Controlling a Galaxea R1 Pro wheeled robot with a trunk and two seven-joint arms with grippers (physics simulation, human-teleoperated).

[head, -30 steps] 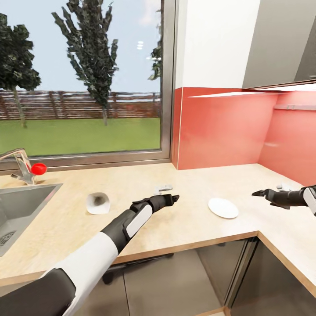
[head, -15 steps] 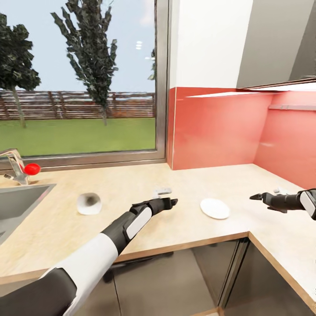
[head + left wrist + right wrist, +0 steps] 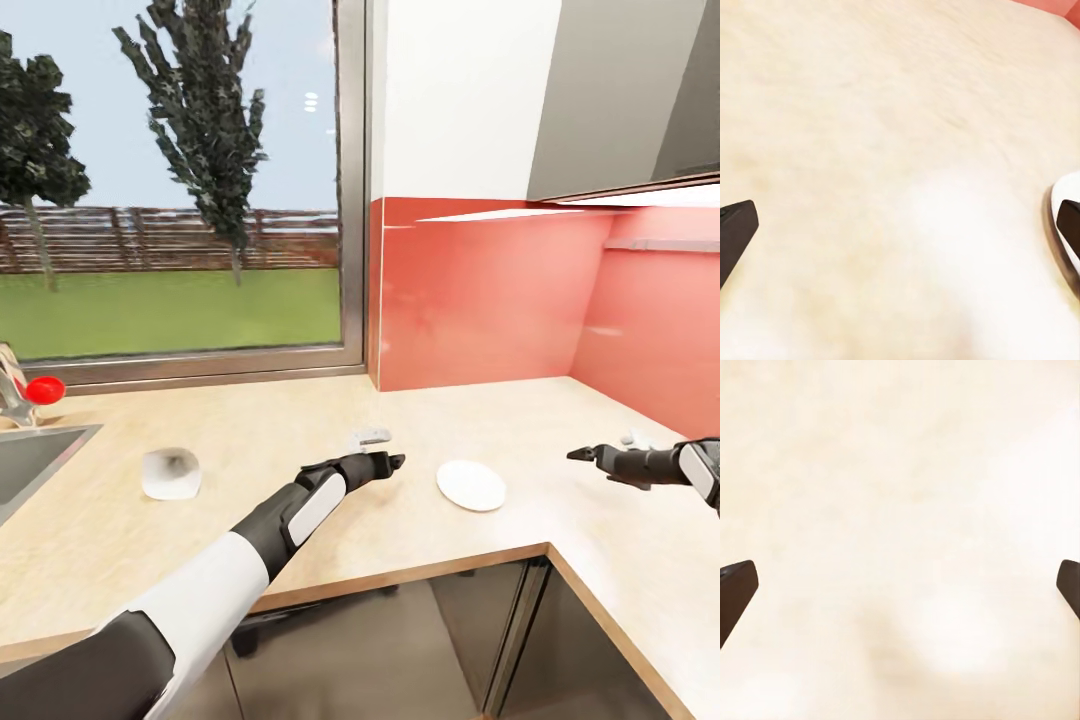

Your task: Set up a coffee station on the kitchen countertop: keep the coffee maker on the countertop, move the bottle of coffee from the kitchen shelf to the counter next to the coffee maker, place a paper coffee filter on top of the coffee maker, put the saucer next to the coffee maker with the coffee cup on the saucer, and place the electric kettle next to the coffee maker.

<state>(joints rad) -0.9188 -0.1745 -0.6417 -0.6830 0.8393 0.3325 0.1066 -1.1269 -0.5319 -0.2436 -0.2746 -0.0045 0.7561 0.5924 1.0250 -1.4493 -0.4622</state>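
Observation:
On the light wood kitchen countertop lies the flat white saucer. My left gripper hovers open just left of it; the saucer's rim shows beside one finger in the left wrist view, where the left gripper holds nothing. The tiny white piece just behind that gripper is part of it. The white paper coffee filter lies on its side farther left. My right gripper is open over bare counter right of the saucer, empty in its wrist view. The coffee maker, bottle of coffee and electric kettle are out of view.
A steel sink and a tap with a red knob are at far left. The counter turns a corner at the right under a red backsplash. The small white piece behind my right gripper is part of it. A window fills the back left.
The camera has turned to the right, so sink, filter and saucer slid left in the picture. Both arms keep about the same pose and both grippers stay open.

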